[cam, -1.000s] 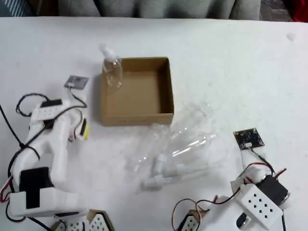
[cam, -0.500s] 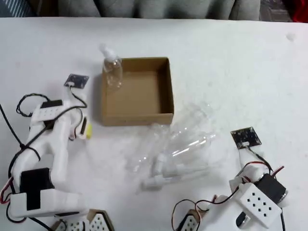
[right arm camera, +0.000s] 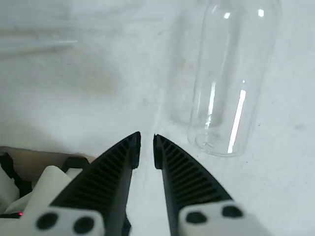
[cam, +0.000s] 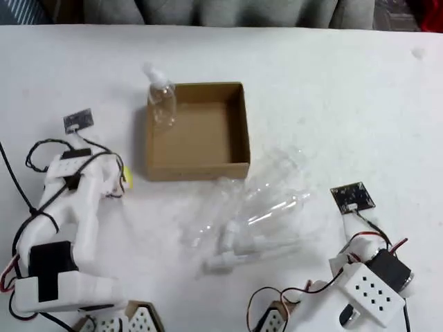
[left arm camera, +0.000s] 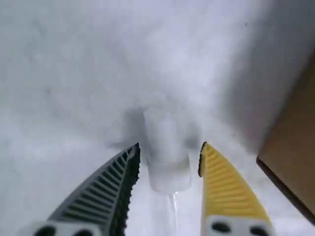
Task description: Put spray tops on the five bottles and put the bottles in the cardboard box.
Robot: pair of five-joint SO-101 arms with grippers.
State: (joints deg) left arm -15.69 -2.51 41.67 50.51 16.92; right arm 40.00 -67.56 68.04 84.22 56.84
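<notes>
Left claw (left arm camera: 170,147), released, its toothed fingers standing either side of a spray top (left arm camera: 166,167) that lies on the counter (cam: 346,90) at 8 o'clock from the box (cam: 201,135). Right claw (right arm camera: 146,138), clenched to a narrow slit on nothing, faces a clear bottle (right arm camera: 231,83) lying in the heap (cam: 256,207) at 5 o'clock from the box. One capped bottle (cam: 162,100) stands at the box's 10 o'clock corner.

Makeshift robotics lab: white table (cam: 332,83), exposed wiring (cam: 38,144), grey upholstered seating (cam: 208,12) along the table's far edge.
</notes>
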